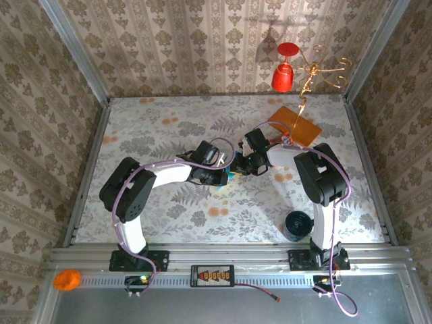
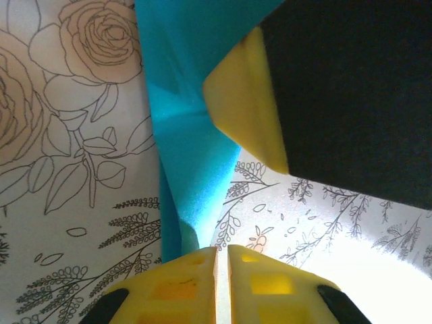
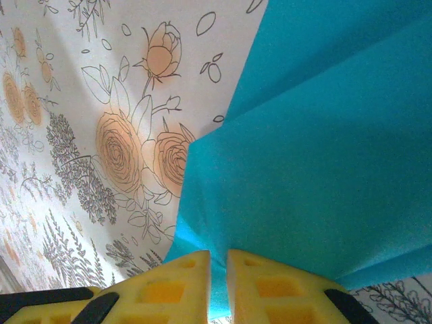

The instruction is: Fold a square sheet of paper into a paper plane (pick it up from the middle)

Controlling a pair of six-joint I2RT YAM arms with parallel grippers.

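One square sheet of paper (image 3: 304, 169) to report, plain teal-blue and unmarked. Sits near the middle of the floral surface (image 1: 169, 121), up between the two gripper heads. Buckled into creased, angled panels rather than lying flat.

Under the right gripper (image 3: 217, 260): yellow fingers slightly apart, with teal showing in the slit between them. Approached from the opposite side by the left gripper (image 2: 221, 253): fingers drawn almost together, leaving a thin pale slit. Runs down to one of those fingertips; cannot tell whether caught between them. Crossed in the left wrist view by a yellow fingertip of the right gripper, touching the paper at a crease.

Farther out: a flat orange card (image 1: 295, 123) toward the far right corner. A red goblet-shaped thing (image 1: 285, 69) and a gold wire ornament (image 1: 324, 67) by the far edge. A dark round container (image 1: 295, 225) near the near right corner. An orange ball (image 1: 67, 279) beyond the near left corner. A black box (image 1: 212, 275) below the near edge, bearing a row of orange marks too small to read.
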